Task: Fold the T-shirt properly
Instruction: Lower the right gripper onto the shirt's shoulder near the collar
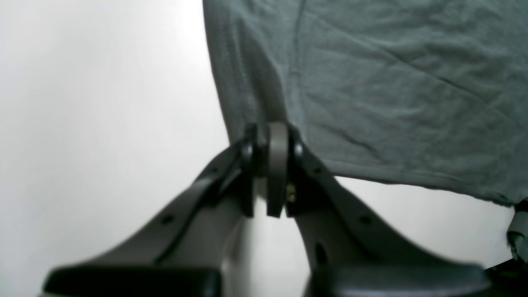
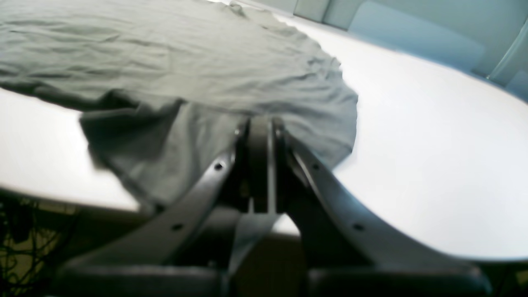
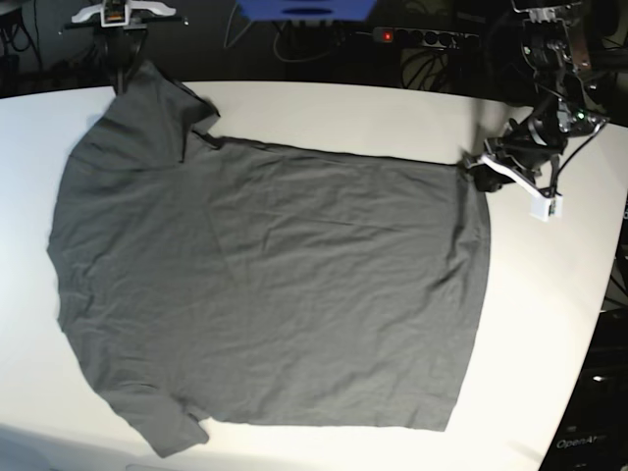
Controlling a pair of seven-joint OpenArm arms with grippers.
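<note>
**Item: T-shirt (image 3: 275, 285), dark grey, one pc. Step in hand: opening fold, only left claw's corner gripped.**

1. Near (wrist views). Left claw (image 1: 272, 136): jaws closed tight on a pinch of fabric at a corner of the shirt, where side edge and a straight edge meet. Cloth runs up and away from the tips; white surface (image 1: 82, 103) bare to that view's left. Right claw (image 2: 260, 128): jaws likewise closed, but above the shirt edge, by the crumpled sleeve (image 2: 123, 136), which sits near the surface's far edge.

2. Mid (base view). Shirt lies spread flat on the surface, wrinkled, taking up most of it. Left claw (image 3: 483, 169) is at the shirt's far corner on that view's right, touching the cloth. Right claw (image 3: 123, 74) is at the far corner on view's left; contact there is too small to confirm in this view.

3. Judgement. We read this as the left grasp done and the right one still to come; nothing is folded over. Next move, as we see it: open the right claw and grasp its corner, keep the edge taut betw. claws, draw it across toward the near edge and lay it down aligned. Risk: uneven lift skews the fold.
</note>
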